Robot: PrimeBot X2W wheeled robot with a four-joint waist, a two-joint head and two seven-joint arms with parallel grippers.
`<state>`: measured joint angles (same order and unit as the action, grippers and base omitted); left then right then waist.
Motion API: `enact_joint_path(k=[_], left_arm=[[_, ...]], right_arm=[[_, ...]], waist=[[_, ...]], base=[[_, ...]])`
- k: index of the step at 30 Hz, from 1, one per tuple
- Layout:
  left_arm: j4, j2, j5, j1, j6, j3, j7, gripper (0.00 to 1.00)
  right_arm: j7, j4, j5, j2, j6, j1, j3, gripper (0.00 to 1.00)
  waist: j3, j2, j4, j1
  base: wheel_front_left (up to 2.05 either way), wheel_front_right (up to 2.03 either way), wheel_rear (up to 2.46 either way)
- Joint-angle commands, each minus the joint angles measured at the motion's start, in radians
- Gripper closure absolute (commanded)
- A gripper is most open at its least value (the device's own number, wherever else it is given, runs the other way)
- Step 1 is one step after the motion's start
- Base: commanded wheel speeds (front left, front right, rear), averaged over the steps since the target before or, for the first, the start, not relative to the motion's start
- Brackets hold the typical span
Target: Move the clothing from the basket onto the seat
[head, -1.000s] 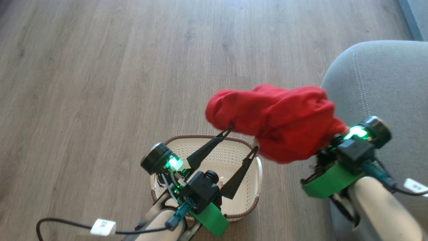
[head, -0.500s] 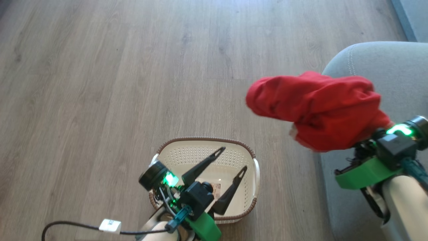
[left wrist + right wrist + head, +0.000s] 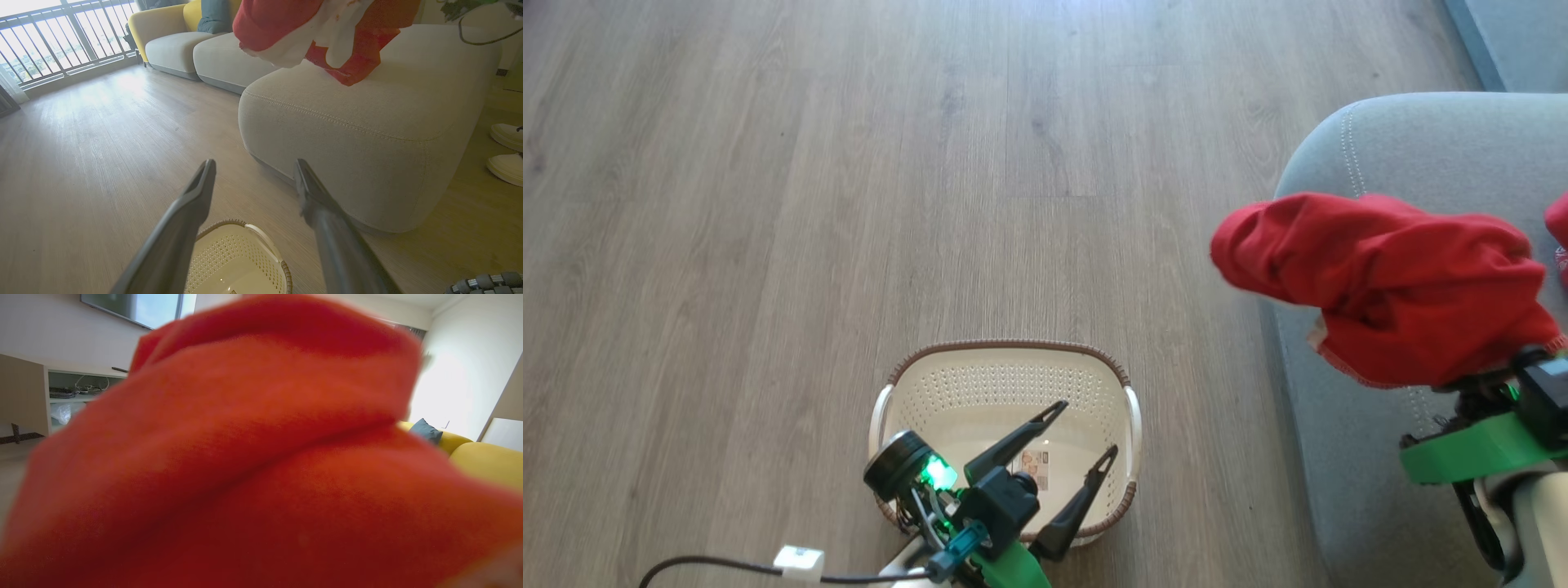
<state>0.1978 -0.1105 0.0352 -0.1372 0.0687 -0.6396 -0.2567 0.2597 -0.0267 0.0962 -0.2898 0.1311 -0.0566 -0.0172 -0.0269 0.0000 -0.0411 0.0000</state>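
Note:
Red clothing is bunched over my right gripper, which is shut on it; the fingers are hidden under the fabric and its green wrist mount shows below. The bundle hangs above the left edge of the grey seat. Up close the clothing blocks the right wrist view. In the left wrist view the clothing shows a white lining above the seat. My left gripper is open over the cream basket, nothing between its fingers. Another red scrap lies on the seat, at the picture's right edge.
Wood floor surrounds the basket, whose bottom bears a label sticker. Grey and yellow sofas stand beyond the seat near a railed window. A pair of pale shoes sits on the floor beside the seat. A cable trails at lower left.
My right gripper has carried the clothing rightward, from over the floor to above the seat. The left gripper has drawn back from the basket's far rim. The camera has turned too.

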Motion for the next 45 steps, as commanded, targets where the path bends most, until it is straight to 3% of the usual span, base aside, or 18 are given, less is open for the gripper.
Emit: enact_joint_path(k=[1,11,17,40,45], left_arm=[[-0.028,0.006,0.002,-0.02,0.006,0.045,-0.005,0.0],[-0.012,0.013,0.001,-0.009,0.024,0.083,-0.005,0.0],[-0.019,0.018,-0.006,-0.007,0.03,0.091,-0.005,0.0],[-0.055,-0.003,-0.025,-0.049,0.044,0.069,-0.005,0.0],[-0.056,-0.001,-0.024,-0.041,0.042,0.063,-0.005,0.0]], right_arm=[[0.002,-0.037,-0.007,-0.009,0.0,-0.01,0.0,1.0],[0.002,-0.038,-0.023,0.026,0.0,0.01,0.042,1.0],[0.002,-0.049,-0.029,0.029,0.0,0.001,0.048,1.0],[0.002,-0.1,-0.045,0.084,0.0,0.013,0.129,1.0],[0.002,-0.098,-0.041,0.093,0.0,0.028,0.148,1.0]], waist=[[0.0,0.0,0.002,0.0],[-0.001,0.0,0.033,0.0],[-0.014,0.0,0.085,0.0],[-0.114,0.0,0.495,0.0],[-0.109,0.0,0.544,0.0]], base=[[0.0,0.0,0.0],[0.0,0.0,0.0],[0.0,0.0,0.0],[0.0,0.0,0.0],[0.0,0.0,0.0]])
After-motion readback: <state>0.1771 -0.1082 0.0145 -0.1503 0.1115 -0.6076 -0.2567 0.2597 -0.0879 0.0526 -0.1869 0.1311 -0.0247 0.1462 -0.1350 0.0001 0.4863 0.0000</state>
